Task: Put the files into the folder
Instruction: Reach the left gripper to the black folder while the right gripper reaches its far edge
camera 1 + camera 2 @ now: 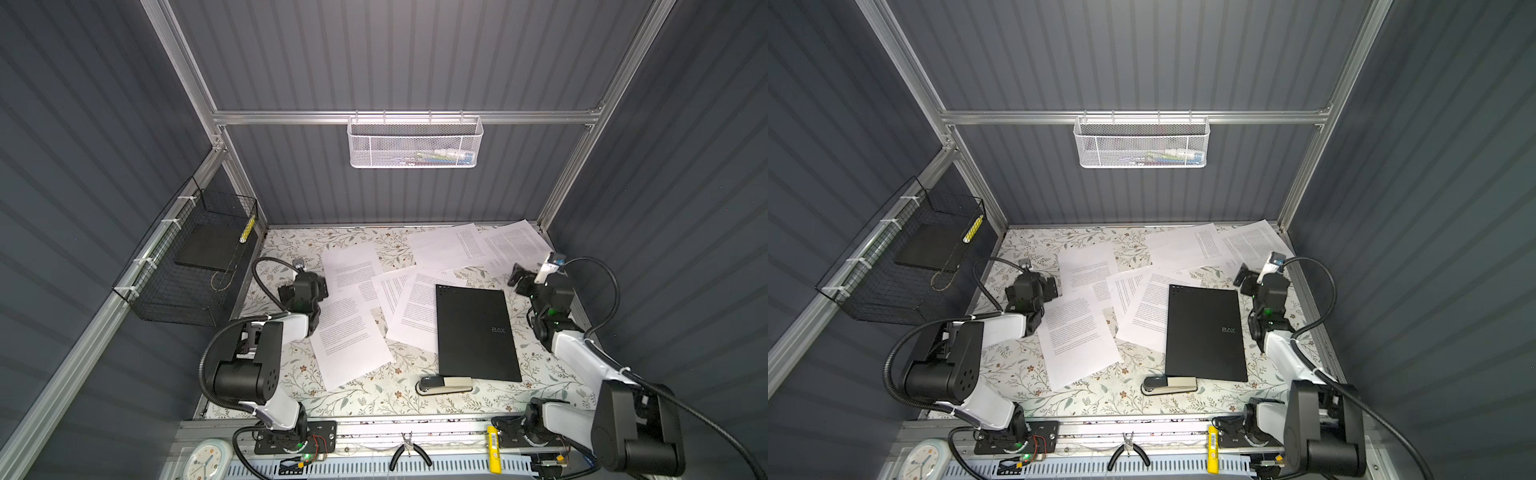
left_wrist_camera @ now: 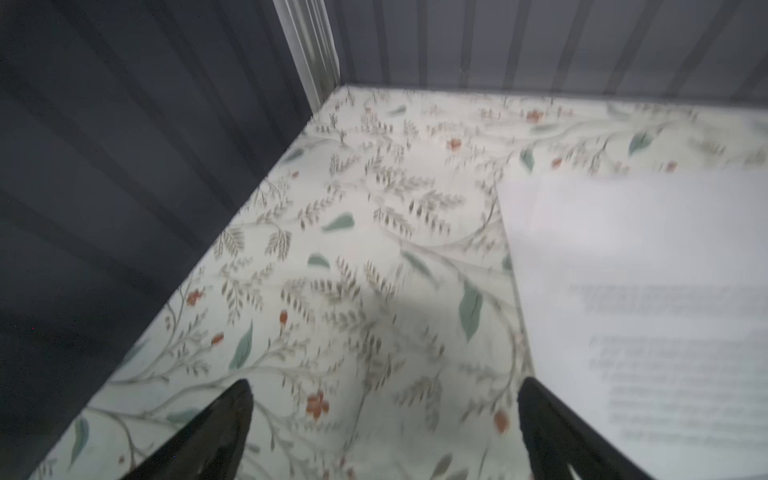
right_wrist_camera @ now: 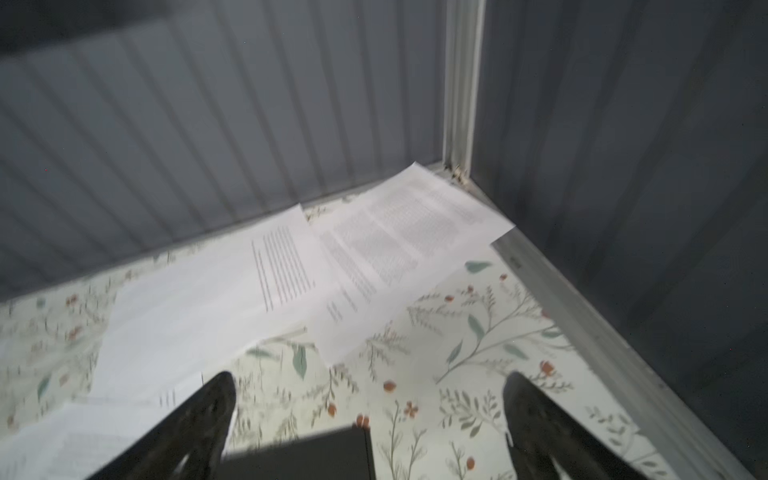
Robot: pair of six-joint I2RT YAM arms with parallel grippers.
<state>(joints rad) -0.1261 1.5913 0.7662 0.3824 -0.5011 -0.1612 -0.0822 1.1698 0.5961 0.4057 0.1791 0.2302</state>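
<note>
Grey ribbed walls [image 1: 395, 62] box in a flowered desk [image 1: 374, 399]. In both top views the files [image 1: 349, 332] lie loose and overlapping across its middle and back. None is inside the folder [image 1: 476, 332], which lies shut right of centre, its left edge over one of the files and a stapler [image 1: 444, 384] just in front.

In the left wrist view the left gripper [image 2: 384, 386] hangs wide open and empty over bare desk, with one of the files just beside a finger.

In the right wrist view the right gripper [image 3: 370, 376] is likewise spread and empty. A dark corner, likely the folder's, shows between its fingers, and two files lie by the back corner.

Paper like this is probably light, limp and slick, flat against the desk, so a free corner or a raised overlapping edge looks the best hold. The folder seems stiffer and thin, and probably wants lifting at its long free edge; which side is the spine I cannot tell
</note>
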